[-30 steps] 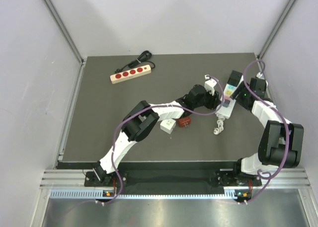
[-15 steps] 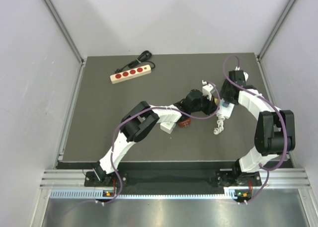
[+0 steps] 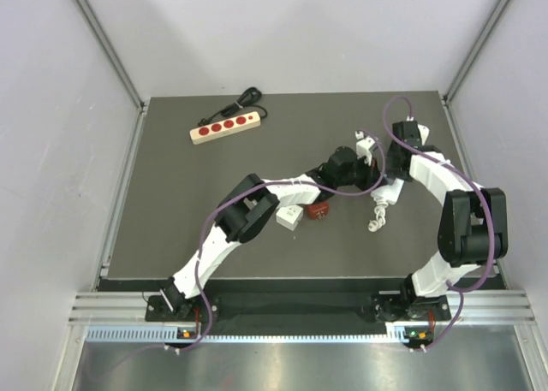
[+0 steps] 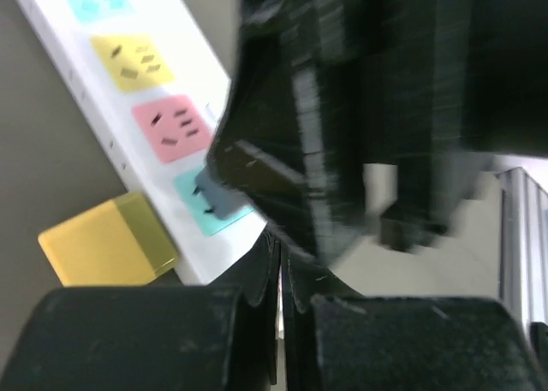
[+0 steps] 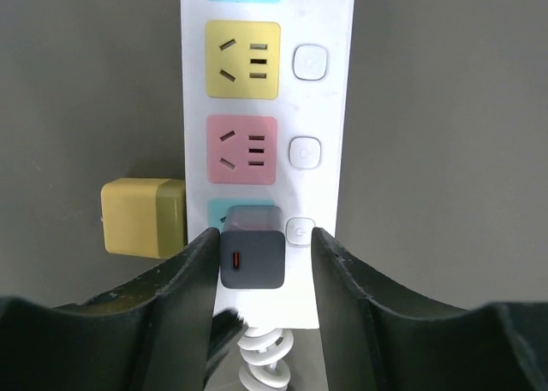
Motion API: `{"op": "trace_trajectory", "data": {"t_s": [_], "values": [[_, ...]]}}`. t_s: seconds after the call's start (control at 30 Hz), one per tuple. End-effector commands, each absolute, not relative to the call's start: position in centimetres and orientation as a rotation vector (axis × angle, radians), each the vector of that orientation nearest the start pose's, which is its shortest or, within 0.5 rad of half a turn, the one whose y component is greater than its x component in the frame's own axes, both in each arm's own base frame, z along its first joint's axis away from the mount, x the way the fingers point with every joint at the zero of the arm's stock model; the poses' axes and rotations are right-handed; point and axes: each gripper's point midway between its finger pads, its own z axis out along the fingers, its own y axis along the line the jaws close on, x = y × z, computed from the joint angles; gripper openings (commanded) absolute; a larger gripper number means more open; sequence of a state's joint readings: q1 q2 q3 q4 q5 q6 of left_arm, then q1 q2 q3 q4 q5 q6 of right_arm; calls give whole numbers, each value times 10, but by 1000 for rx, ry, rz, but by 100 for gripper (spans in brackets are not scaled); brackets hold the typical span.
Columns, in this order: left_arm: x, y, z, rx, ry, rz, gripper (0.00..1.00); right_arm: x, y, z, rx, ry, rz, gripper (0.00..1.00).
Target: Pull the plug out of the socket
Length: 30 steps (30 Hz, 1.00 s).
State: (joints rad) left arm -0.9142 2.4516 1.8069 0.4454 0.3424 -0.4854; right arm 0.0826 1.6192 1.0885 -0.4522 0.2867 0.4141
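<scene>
A white power strip (image 5: 267,83) with yellow, pink and teal sockets lies at the mat's right side (image 3: 390,192). A grey plug (image 5: 253,258) sits in the teal socket nearest the strip's coiled white cord (image 5: 265,361). My right gripper (image 5: 264,239) is open astride this plug. Its left finger (image 5: 195,267) lies against the plug's side, and a gap separates the right finger from the plug. My left gripper (image 4: 280,258) is shut, with its tips at the cord end of the strip, right beside the plug (image 4: 218,198). The blurred black body of the right gripper fills the top of the left wrist view.
A yellow cube (image 5: 143,217) rests against the strip's left side. On the mat lie a white adapter (image 3: 289,217), a red-brown piece (image 3: 318,210), and at the far left a wooden strip with red sockets (image 3: 224,127) and its black plug (image 3: 249,93).
My right arm shifted a little over the strip, and its jaws narrowed around the plug. My left gripper closed and shifted slightly towards the strip's end.
</scene>
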Motion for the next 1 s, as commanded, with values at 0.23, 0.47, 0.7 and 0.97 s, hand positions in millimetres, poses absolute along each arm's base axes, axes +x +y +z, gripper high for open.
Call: {"op": "trace_trajectory", "data": {"t_s": [0.23,0.47,0.7,0.97], "values": [[367,-580,64,577,1962,-1195,0,391,7,82,499,2444,-132,44],[370,-572,35,496,2067,-1135,0,390,4,75,509,2447,-150,43],[370,-570,29,485,2084,-1118,0,392,6,65,520,2464,-143,35],[370,-571,24,468,2115,-1119,0,398,5,70,524,2450,-135,20]]}}
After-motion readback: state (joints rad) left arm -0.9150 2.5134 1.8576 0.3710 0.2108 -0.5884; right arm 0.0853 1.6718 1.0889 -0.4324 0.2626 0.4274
